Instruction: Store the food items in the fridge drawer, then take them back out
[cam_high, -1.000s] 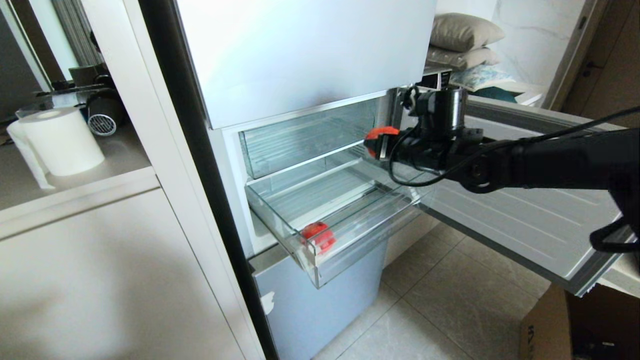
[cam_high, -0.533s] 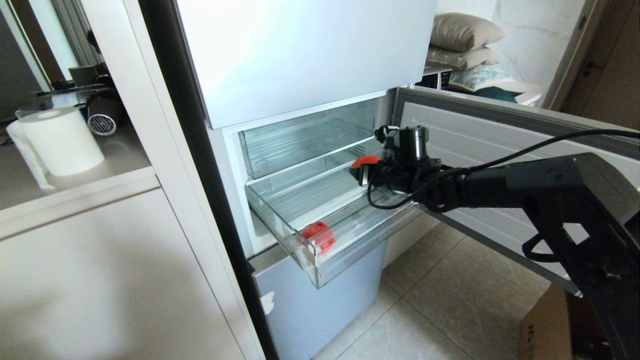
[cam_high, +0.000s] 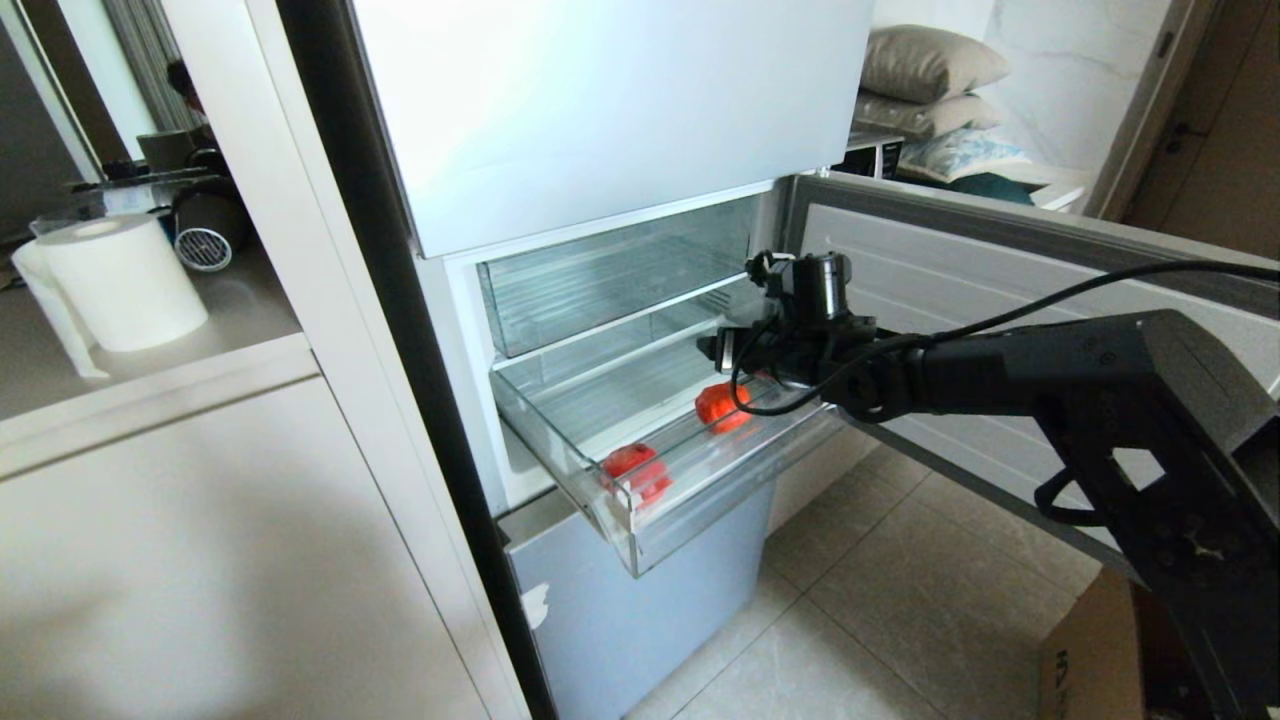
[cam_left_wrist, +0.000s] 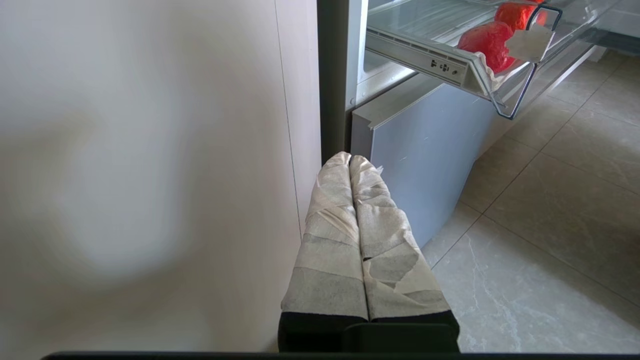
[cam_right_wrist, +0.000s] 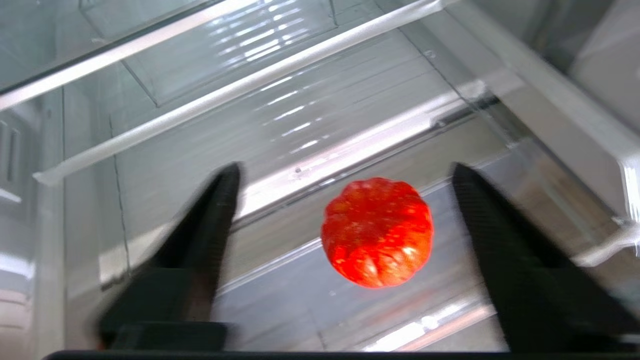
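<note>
The clear fridge drawer (cam_high: 720, 482) is pulled out of the fridge. Two red food items are in it. One sits in its front left corner (cam_high: 630, 470), beside a white tape scrap. The other, a round ribbed red fruit (cam_high: 722, 405), is further right, just below my right gripper (cam_high: 728, 348). In the right wrist view that gripper (cam_right_wrist: 345, 168) is open, and the fruit (cam_right_wrist: 377, 232) shows between the black fingers (cam_right_wrist: 210, 220) without touching either. My left gripper (cam_left_wrist: 350, 160) hangs shut and empty low beside the cabinet.
The fridge door (cam_high: 1000, 420) stands open on the right, behind my right arm. A second clear bin (cam_high: 600, 280) sits above the drawer, and a grey lower front (cam_high: 640, 600) below it. A paper roll (cam_high: 120, 280) stands on the left counter, a cardboard box (cam_high: 1100, 660) on the floor.
My right gripper came down over the drawer holding the red fruit, then opened. The fruit has left the jaws and is now inside the drawer below them.
</note>
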